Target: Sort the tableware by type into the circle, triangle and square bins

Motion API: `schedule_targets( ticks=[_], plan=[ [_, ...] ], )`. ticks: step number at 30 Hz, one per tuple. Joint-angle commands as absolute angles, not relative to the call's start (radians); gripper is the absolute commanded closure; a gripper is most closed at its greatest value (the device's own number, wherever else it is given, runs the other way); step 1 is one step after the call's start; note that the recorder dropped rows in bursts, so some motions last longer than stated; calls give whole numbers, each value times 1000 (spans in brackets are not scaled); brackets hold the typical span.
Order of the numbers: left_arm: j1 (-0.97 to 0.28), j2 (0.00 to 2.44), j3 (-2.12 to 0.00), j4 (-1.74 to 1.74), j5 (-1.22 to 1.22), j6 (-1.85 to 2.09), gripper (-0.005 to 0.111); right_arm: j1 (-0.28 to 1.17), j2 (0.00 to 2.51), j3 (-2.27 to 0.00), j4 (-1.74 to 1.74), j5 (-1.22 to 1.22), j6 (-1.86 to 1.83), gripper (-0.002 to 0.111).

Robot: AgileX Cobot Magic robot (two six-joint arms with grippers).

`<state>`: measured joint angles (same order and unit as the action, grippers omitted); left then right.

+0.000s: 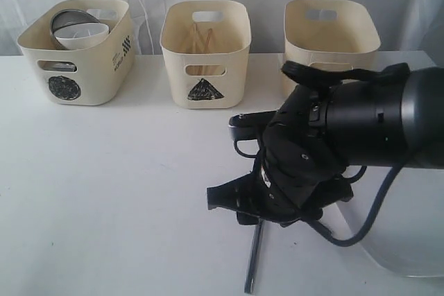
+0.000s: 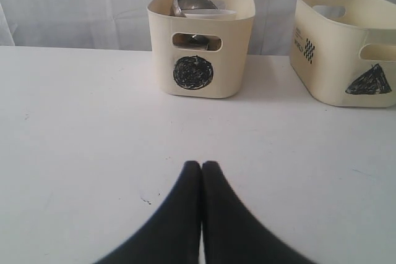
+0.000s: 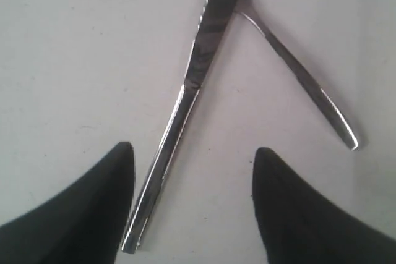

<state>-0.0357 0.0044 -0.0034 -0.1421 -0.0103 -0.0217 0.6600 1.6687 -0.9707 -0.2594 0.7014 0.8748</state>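
Bright, soft, even light fills all three views. The white table looks nearly washed out, with only a faint shadow beside the circle bin. Close up, the knife shows dark reflections and pale glare, and the black fingers are soft-edged.

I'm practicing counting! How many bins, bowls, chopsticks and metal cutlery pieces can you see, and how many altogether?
Cream bins: 3
Bowls, a steel bowl and a white bowl: 2
Wooden chopsticks: 2
Steel cutlery on the table, a knife and another steel utensil: 2
Total: 9
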Motion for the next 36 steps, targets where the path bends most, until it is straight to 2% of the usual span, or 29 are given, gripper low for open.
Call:
schedule_targets(
  ticks=[1, 18, 20, 25, 27, 36],
  plan=[
    [-33, 0, 0, -146, -13, -22, 107, 679, 1666, -938, -304, 679, 1032, 54],
    [-33, 0, 0, -146, -13, -22, 107, 697, 1808, -917, -315, 574, 1217, 54],
    [-33, 0, 0, -146, -13, -22, 107, 704, 1831, -917, -315, 558, 1235, 60],
    [-33, 0, 0, -146, -13, -22, 107, 737, 1842, -917, -313, 500, 1249, 98],
    [-33, 0, 0, -146, -13, -22, 107, 737, 1842, -917, -315, 492, 1261, 108],
    [-33, 0, 0, -146, -13, -22, 107, 737, 1681, -917, -492, 417, 1271, 108]
  ],
)
